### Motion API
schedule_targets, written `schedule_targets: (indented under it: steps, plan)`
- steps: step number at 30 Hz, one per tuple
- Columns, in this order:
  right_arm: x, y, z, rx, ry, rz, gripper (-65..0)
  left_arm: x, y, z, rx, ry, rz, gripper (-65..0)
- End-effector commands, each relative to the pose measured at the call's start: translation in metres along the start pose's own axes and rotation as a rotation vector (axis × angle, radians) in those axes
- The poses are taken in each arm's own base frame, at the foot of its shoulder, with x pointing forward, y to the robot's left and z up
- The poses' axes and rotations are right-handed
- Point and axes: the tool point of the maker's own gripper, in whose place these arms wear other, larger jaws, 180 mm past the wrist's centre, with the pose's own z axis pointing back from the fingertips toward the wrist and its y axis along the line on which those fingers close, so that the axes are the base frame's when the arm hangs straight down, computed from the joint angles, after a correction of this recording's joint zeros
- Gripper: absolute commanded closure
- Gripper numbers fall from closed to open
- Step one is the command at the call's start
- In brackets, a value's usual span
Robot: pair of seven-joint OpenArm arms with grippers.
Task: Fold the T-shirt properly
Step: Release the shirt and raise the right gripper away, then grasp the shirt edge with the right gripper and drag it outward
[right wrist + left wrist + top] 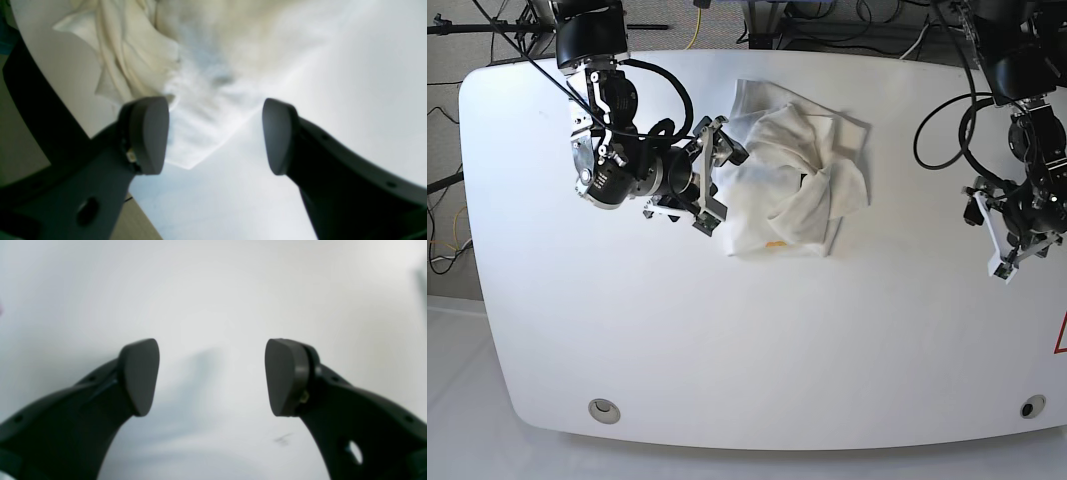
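1. White table fills the base view; we see the T-shirt crumpled in a loose heap on the far centre of it, with a small yellow-orange mark at its near edge.
2. Right arm, on the base view's left, reaches sideways across the table toward the shirt, wrist turned so the right gripper slants down at the shirt's left edge.
3. From the right wrist view we see its fingers spread apart, nothing clamped; a folded corner of the shirt lies on the table between and beyond them.
4. Left arm sits at the base view's right, well apart from the shirt, its forearm hanging down over the table edge.
5. Left gripper points down at bare table, pads wide apart, empty.
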Motion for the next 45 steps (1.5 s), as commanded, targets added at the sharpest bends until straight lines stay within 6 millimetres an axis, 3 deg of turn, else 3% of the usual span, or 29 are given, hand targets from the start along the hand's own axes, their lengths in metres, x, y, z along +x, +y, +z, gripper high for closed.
schedule_targets:
  steps: [1, 20, 31, 45]
  plan:
    - [0.013, -0.003, 0.007, -0.014, -0.040, 0.028, -41.7, 0.011, 0.017, 0.012, 0.040, -0.037, -0.017, -45.7]
    - [0.012, 0.026, 0.005, 0.030, -0.073, 0.027, -41.8, 0.007, 0.020, 0.012, 0.049, -0.024, -0.022, -45.7]
    - [0.019, 0.064, -0.013, 0.123, -0.056, 0.082, -41.8, 0.010, 0.022, 0.013, 0.052, -0.031, -0.022, -45.7]
    - [0.013, 0.055, -0.026, 0.137, -0.012, 0.048, -41.8, 0.009, 0.022, 0.013, 0.050, -0.029, -0.020, -45.7]
